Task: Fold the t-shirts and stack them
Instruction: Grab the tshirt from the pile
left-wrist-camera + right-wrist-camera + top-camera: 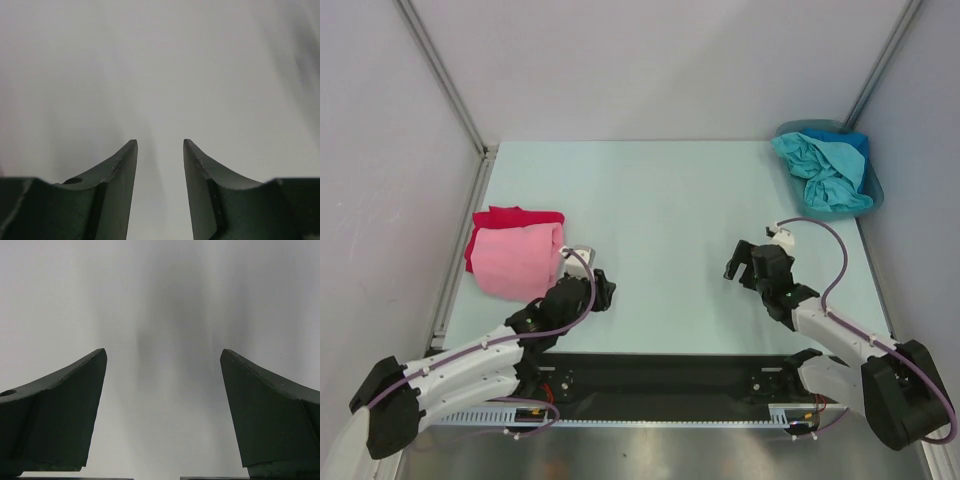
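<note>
Counting 4 t-shirts from the top camera. 2 are stacked at the left side of the table [660,190]. The pink shirt [515,262] is folded into a rough rectangle and lies on the red shirt [510,216], whose far and left edges stick out from under it. The other 2 are bunched, unfolded, in the teal tub [873,192] at the far right corner. The turquoise shirt [820,175] is heaped on top and toward the near side. The deeper blue shirt [850,140] shows behind it at the tub's far rim.

Left gripper [603,290]: low over the table, just beside the pink shirt's near right corner. I cannot tell from above whether it touches the cloth. On its wrist camera I see the fingers [120,170] a narrow gap apart with nothing between them, and only blurred pale surface ahead.

Right gripper [740,262]: over bare table right of centre, well apart from both the stack and the tub. On its wrist camera the fingers [75,400] are spread wide with nothing held. I see a pale surface with a soft dark shadow between them.

Purple cables [840,262] loop along both arms.
</note>
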